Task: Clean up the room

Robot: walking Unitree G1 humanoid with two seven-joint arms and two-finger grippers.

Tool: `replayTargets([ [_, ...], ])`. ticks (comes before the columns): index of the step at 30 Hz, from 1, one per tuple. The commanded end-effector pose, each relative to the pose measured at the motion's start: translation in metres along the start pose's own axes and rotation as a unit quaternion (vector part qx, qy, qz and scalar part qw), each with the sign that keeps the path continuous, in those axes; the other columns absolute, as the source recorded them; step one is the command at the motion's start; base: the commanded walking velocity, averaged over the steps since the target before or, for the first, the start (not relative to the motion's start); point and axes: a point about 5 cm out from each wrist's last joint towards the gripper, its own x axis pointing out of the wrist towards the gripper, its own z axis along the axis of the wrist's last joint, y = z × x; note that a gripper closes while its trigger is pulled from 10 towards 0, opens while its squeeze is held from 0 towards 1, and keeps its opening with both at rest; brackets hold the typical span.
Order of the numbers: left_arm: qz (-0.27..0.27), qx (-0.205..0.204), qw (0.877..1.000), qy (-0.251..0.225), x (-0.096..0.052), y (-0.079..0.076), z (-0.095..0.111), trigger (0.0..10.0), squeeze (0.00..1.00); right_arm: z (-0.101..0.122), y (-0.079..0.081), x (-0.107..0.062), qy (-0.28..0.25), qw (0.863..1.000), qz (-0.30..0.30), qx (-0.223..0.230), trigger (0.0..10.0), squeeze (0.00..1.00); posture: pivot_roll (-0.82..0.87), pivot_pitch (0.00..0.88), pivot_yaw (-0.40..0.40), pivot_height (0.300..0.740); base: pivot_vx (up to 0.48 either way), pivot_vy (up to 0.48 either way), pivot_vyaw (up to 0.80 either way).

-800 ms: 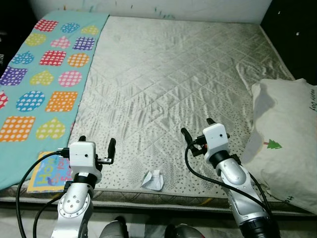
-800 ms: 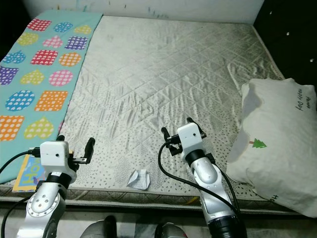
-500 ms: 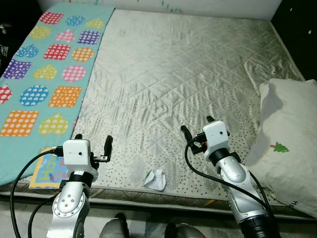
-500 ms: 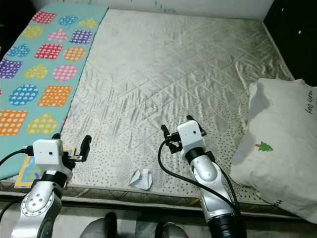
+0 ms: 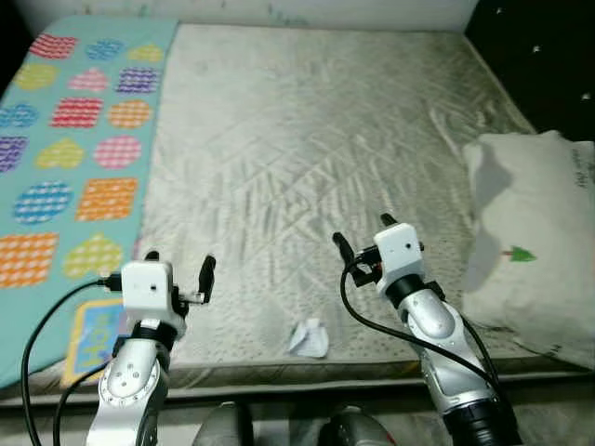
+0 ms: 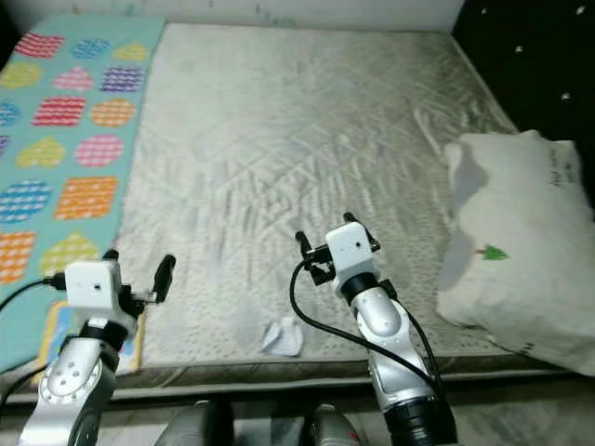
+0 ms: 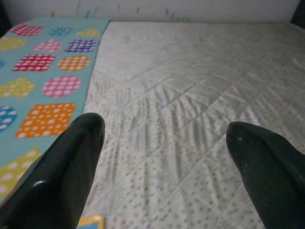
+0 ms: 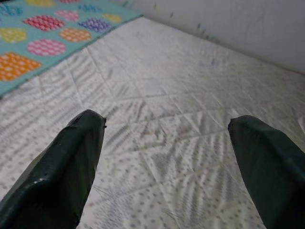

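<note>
**Both pincers held open over the near edge of the bed**

The left pincer [image 5: 178,268] hovers above the front left part of the mattress [image 5: 307,139], its two black fingers spread wide with nothing between them. The left wrist view confirms the gap: quilted silver-grey cover shows between the fingers [image 7: 62,171]. The right pincer [image 5: 360,240] is raised over the middle front of the mattress, likewise spread apart and empty, its black cable looping down beside the silver forearm.

A crumpled white scrap of paper [image 5: 310,338] lies on the mattress close to the front edge, between the two arms and nearer the right one. Neither pincer touches it.

Along the left side of the bed lies a turquoise blanket [image 5: 65,139] printed with dotted hearts and squares in red, orange, yellow, blue and purple. At its near corner, partly behind the left arm, sits a flat colourful item [image 5: 88,336] with a yellow border, possibly a children's book; its details are too blurred to read.

On the right side of the bed rests a white pillow [image 5: 535,242] with a small green tree motif and some dark lettering near its far edge. The pillow overhangs the right margin of the mattress. A pale wall [image 5: 279,9] runs behind the head of the bed.
</note>
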Motion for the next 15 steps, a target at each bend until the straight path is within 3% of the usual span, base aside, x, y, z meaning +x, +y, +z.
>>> replayTargets([
  [1, -0.004, -0.006, 1.0, 0.008, -0.0001, -0.0035, -0.0044, 10.0, 0.0, -0.0102, -0.0026, -0.004, 0.019, 1.0, -0.007, 0.004, 10.0, 0.0, 0.1, 0.199, -0.045, 0.74, 0.0, 0.476, 0.0],
  [4, 0.013, 0.008, 1.0, 0.007, 0.0025, -0.0003, -0.0051, 10.0, 0.0, -0.0126, -0.0014, -0.0022, 0.021, 1.0, -0.009, 0.01, 10.0, 0.0, 0.11, 0.185, -0.038, 0.74, 0.0, 0.0, 0.0],
  [15, 0.027, 0.0, 1.0, 0.005, 0.0032, 0.0001, -0.0062, 10.0, 0.0, -0.0173, 0.0023, 0.0016, 0.02, 0.998, -0.024, 0.049, 10.0, 0.0, 0.13, 0.187, -0.022, 0.74, 0.0, 0.0, 0.0],
])
